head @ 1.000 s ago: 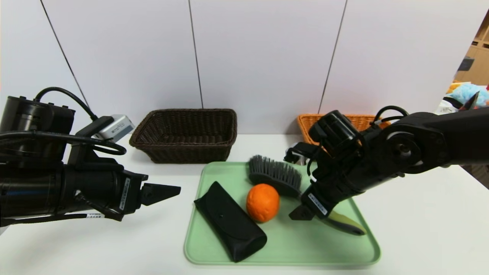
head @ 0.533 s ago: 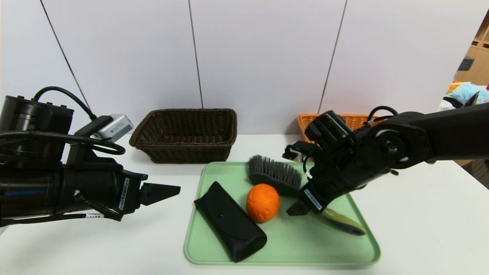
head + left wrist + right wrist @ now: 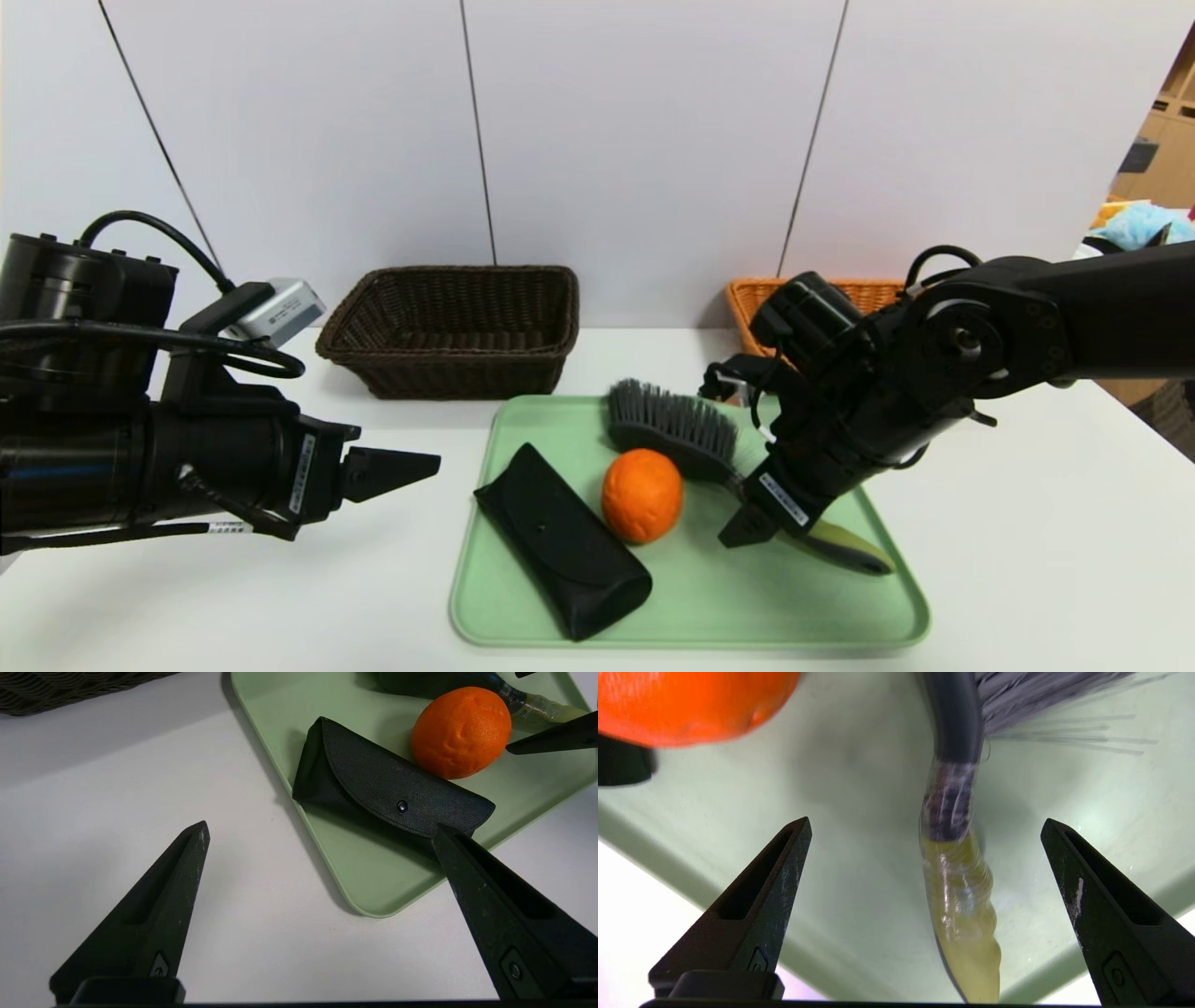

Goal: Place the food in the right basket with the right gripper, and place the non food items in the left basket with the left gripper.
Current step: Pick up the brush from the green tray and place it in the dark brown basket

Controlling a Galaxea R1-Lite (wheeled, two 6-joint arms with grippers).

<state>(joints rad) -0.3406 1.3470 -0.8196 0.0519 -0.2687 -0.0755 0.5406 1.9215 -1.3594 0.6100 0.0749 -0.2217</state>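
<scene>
The food, a round orange fruit, sits mid-tray between a black flap case and a grey bristle brush. My right gripper is open and hovers low over the brush's green-and-black handle, just right of the fruit, holding nothing. My left gripper hangs open over the table left of the tray, pointing at the case. The dark brown left basket stands at the back. The orange-tan right basket is mostly hidden behind my right arm.
All three items lie on a light green tray on the white table. A white wall runs close behind the baskets. Bare table shows on both sides of the tray and in front of it.
My right gripper drifted slightly left, then came back right and a little lower over the brush handle. The left arm, fruit, case and brush have not moved.
</scene>
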